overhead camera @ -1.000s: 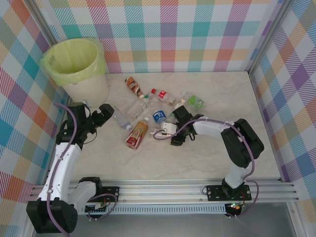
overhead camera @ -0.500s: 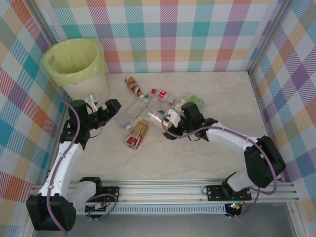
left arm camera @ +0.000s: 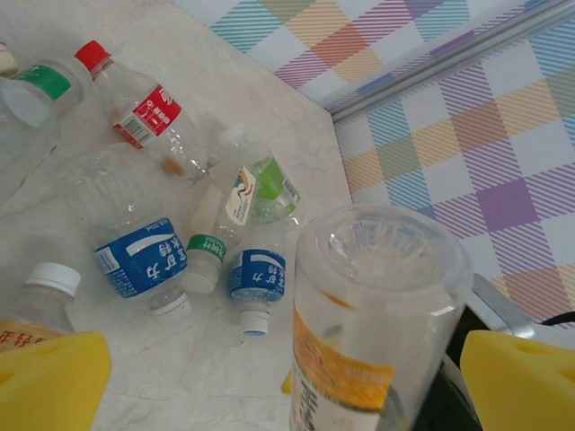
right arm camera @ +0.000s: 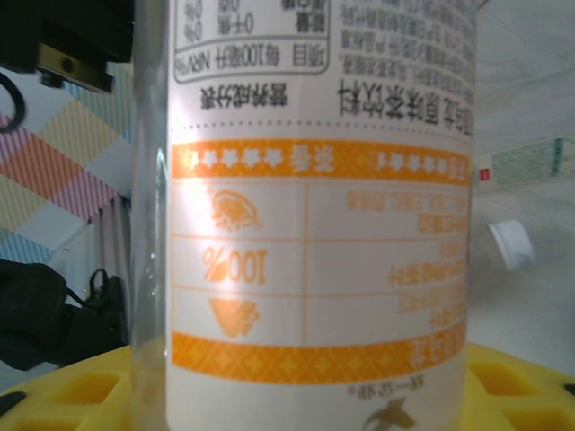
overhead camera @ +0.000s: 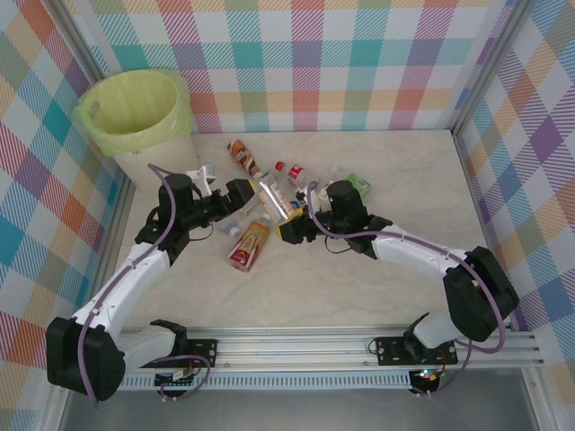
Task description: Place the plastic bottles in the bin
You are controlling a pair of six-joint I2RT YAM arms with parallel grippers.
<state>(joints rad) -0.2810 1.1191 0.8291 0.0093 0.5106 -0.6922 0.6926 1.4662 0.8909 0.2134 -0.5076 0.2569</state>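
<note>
Right gripper [overhead camera: 293, 222]: jaws are gripping an orange-labelled bottle [overhead camera: 275, 199] and holding it off the bench [overhead camera: 377, 269], among the other bottles [left arm camera: 144, 256]. Its long axis is running between the arms, base pointing at the left gripper [overhead camera: 243, 199], whose jaws are standing wide apart. The bin [overhead camera: 160, 160] is sitting far-left, well apart.

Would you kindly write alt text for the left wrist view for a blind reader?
A clear bottle with an orange-and-white label, seen base-first, sits between the left gripper's open yellow fingers. Behind it, a blue-labelled bottle, a red-labelled bottle and others lie on the pale table.
</note>
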